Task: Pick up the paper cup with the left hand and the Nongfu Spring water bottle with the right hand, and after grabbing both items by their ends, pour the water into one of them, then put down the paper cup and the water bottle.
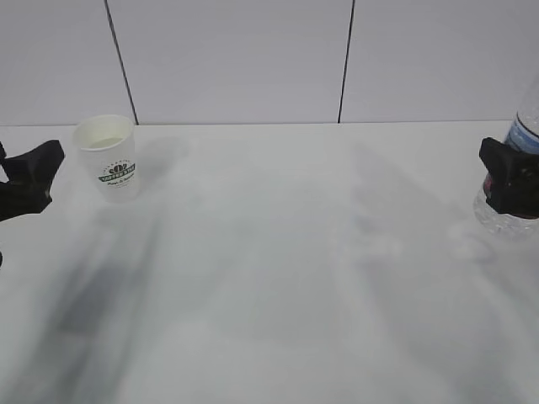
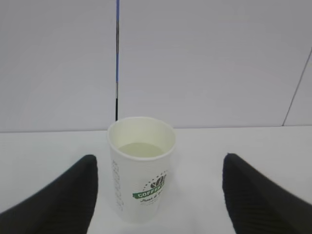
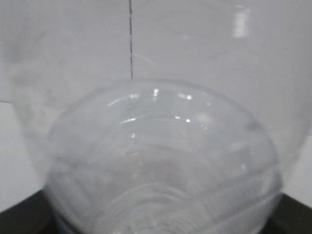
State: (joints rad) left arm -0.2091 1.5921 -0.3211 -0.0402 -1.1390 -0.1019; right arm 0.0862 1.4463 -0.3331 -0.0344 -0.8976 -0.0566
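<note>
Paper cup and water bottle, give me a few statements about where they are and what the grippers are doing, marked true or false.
1. The paper cup stands upright on the table. True.
2. The cup lies on its side. False: it is upright.
3. The left gripper is clamped on the cup. False: its fingers stand apart from it on both sides.
4. The water bottle is at the table's right edge, at the right gripper. True.
5. The cup has liquid inside. True.

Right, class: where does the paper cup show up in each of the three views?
Exterior view: paper cup upper left, on the table.
Left wrist view: centre, low, between the black fingers.
Right wrist view: not in it; the bottle fills it.
Shared landmark: dark wall seam.
</note>
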